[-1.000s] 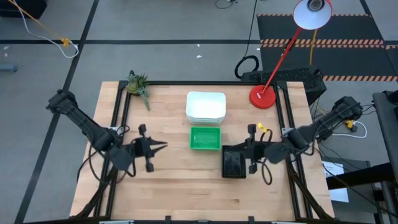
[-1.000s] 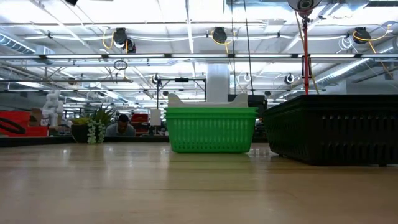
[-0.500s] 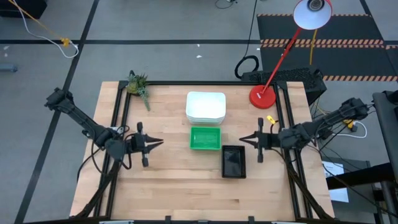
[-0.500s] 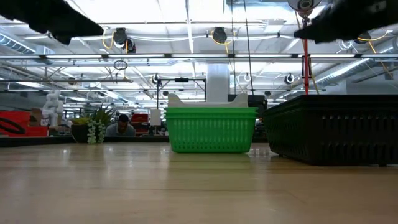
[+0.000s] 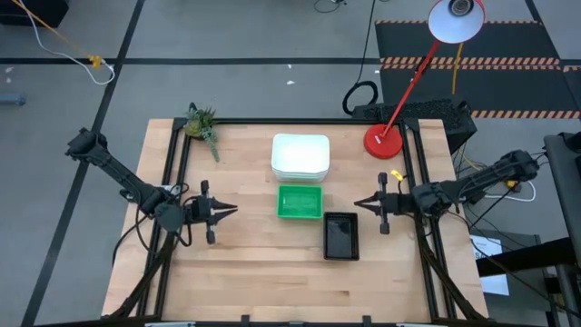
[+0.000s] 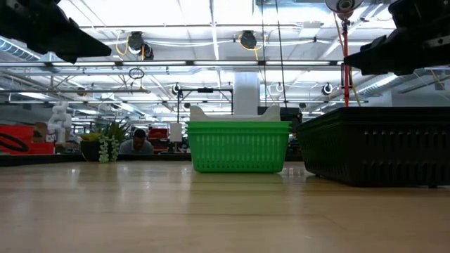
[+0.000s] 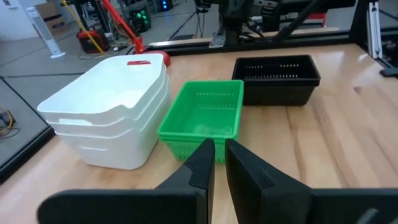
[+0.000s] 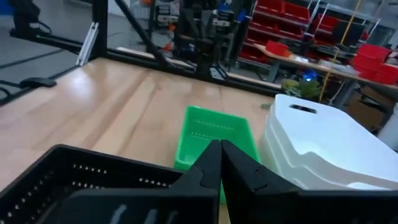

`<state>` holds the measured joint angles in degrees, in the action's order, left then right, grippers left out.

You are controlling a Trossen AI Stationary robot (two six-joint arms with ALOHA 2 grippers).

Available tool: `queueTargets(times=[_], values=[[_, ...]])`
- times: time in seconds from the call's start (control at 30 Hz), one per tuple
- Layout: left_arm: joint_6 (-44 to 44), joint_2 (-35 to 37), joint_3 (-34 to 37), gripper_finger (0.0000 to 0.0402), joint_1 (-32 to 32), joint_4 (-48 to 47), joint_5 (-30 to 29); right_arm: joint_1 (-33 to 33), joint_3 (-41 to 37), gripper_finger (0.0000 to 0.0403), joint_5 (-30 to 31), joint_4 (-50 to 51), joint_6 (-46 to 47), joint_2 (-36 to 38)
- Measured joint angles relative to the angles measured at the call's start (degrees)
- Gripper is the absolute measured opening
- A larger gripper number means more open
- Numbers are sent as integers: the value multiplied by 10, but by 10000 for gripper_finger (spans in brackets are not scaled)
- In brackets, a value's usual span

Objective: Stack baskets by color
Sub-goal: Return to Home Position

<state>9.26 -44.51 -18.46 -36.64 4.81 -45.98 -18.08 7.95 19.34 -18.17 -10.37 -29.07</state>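
1. finds left gripper (image 5: 231, 211) at left centre of the high view, fingers slightly apart and holding nothing, tip aimed rightward at the green stack (image 5: 300, 202).
2. finds right gripper (image 5: 359, 204) at right centre, fingers pressed together and empty, tip aimed leftward, just up and right of the black stack (image 5: 340, 236) and nearer to it than the left.
3. places all stacks between the two tips: white stack (image 5: 300, 156) uppermost, green below it with long axis left-right, black at lower right with long axis top-bottom.
4. judges both retreats clear, outward from the stacks.
5. reads no brand, label or writing.
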Motion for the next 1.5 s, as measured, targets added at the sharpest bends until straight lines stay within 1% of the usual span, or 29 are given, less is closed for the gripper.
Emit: queueTargets(times=[0.13,0.27,0.4,0.5,0.6,0.7,0.8,1.0,1.13,1.3,1.37,1.5], values=[[-6,0,11,42,0,8,0,9,-10,0,-7,-7,0,9],[-2,0,47,42,1,57,2,19,-20,0,-19,-9,5,12],[-23,1,86,42,1,123,31,25,-32,0,-19,-9,6,15],[-51,14,118,42,2,182,56,32,-41,0,-19,-8,5,22],[-73,44,150,42,6,231,87,38,-47,0,-18,-8,1,33],[-89,80,175,42,10,258,115,41,-53,0,-18,-8,-1,48],[-101,114,179,42,14,237,127,45,-60,0,-15,-3,-4,64],[-145,163,179,42,15,228,168,56,-69,0,-16,16,-13,98],[-150,186,179,42,15,204,169,62,-69,0,-28,42,-25,119],[-148,202,179,42,23,188,170,80,-70,0,-33,69,-35,150],[-147,202,179,42,28,184,170,89,-70,0,-46,68,-40,163],[-148,202,179,42,41,183,171,106,-70,0,-46,77,-53,189]])
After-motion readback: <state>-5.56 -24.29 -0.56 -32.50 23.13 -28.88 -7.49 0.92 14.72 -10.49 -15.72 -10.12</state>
